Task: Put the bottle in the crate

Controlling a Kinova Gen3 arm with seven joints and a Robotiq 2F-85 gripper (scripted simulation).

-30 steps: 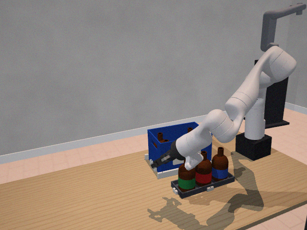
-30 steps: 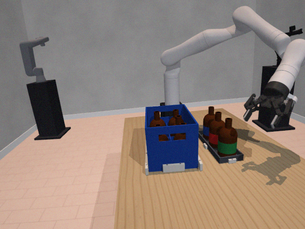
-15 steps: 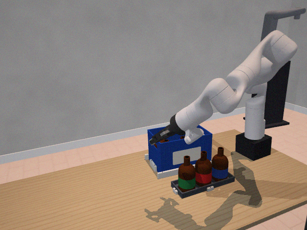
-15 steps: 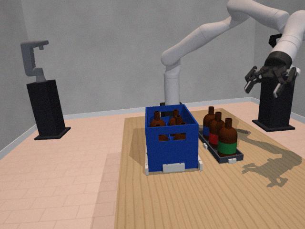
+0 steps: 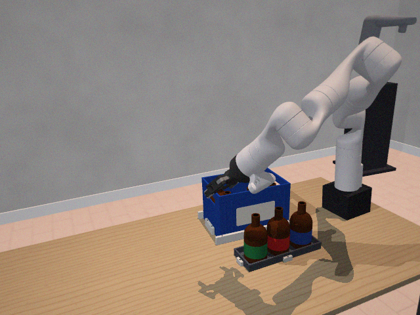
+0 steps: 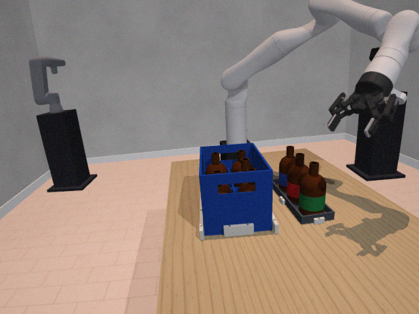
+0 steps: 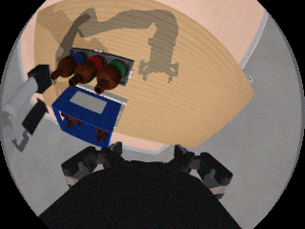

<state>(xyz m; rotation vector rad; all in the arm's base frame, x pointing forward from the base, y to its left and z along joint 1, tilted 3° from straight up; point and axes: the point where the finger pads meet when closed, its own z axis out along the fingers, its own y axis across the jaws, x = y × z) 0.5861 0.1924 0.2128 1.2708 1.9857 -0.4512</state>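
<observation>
A blue crate (image 5: 237, 203) (image 6: 236, 206) (image 7: 76, 118) stands on the wooden table (image 5: 102, 264) (image 6: 270, 270) and holds several brown bottles (image 6: 215, 165). I cannot make out its empty slot. Beside it, a dark tray (image 5: 306, 248) (image 6: 325, 216) (image 7: 129, 64) carries three upright brown bottles: green-banded (image 5: 255, 241) (image 6: 311, 194) (image 7: 112, 72), red-banded (image 5: 278, 234) (image 6: 293, 177) (image 7: 87, 72) and blue-banded (image 5: 300, 224) (image 6: 286, 163). My gripper (image 5: 209, 192) (image 6: 350, 127) (image 7: 148, 149) is open and empty. It hangs high in the air, off to the side of the tray away from the crate.
The arm's black base (image 5: 346, 199) sits at the table's far end. Black pedestals stand on the floor, one off the table's left (image 6: 64, 148) and one off its right (image 6: 378, 152). White brackets (image 6: 238, 229) sit at the crate's foot.
</observation>
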